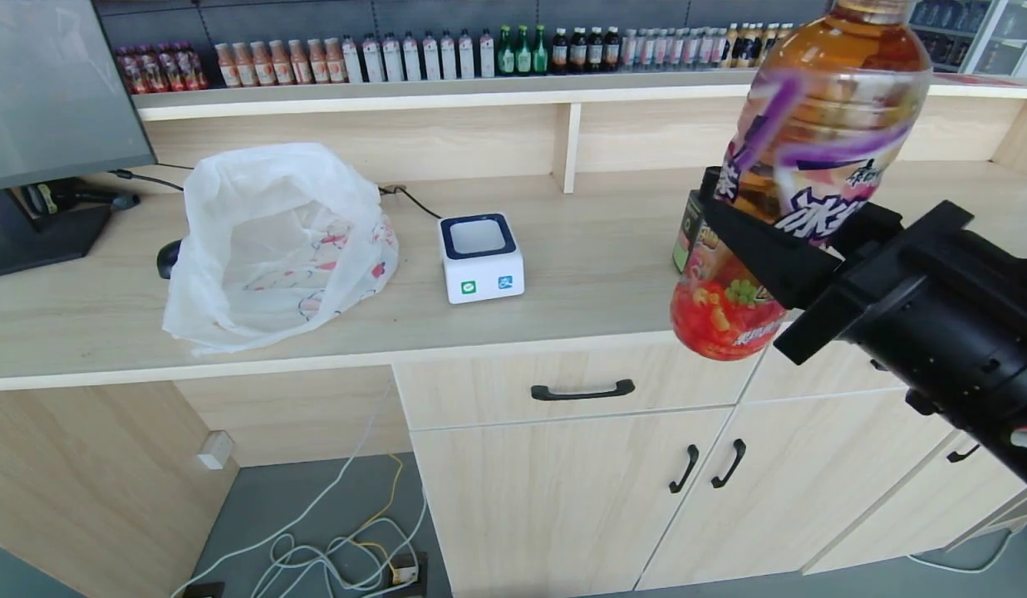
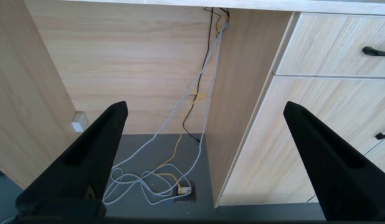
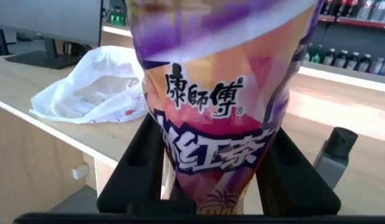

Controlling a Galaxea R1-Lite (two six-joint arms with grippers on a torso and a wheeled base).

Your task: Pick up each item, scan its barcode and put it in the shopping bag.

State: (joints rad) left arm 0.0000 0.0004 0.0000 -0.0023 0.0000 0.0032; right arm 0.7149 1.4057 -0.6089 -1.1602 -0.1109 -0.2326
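Item in hand: tea bottle (image 1: 821, 141), pinched at its labelled lower half between the pressed-in fingers of the right gripper (image 1: 792, 237) and hanging above the counter's (image 1: 588, 282) front edge. Its long axis is leaning, the cap end pointing up and to the robot's right of the fingers, the red base pointing down and to their left. The scanner (image 1: 480, 257) is sitting well off to the fingers' left, and the open shopping bag (image 1: 272, 241) farther the same way, so scanning and bagging are probably both outstanding. A dark container (image 1: 688, 228) is waiting just behind the fingers. The left gripper (image 2: 206, 109) is hanging with fingers spread wide, holding nothing, facing the cabinet front (image 2: 149, 56).
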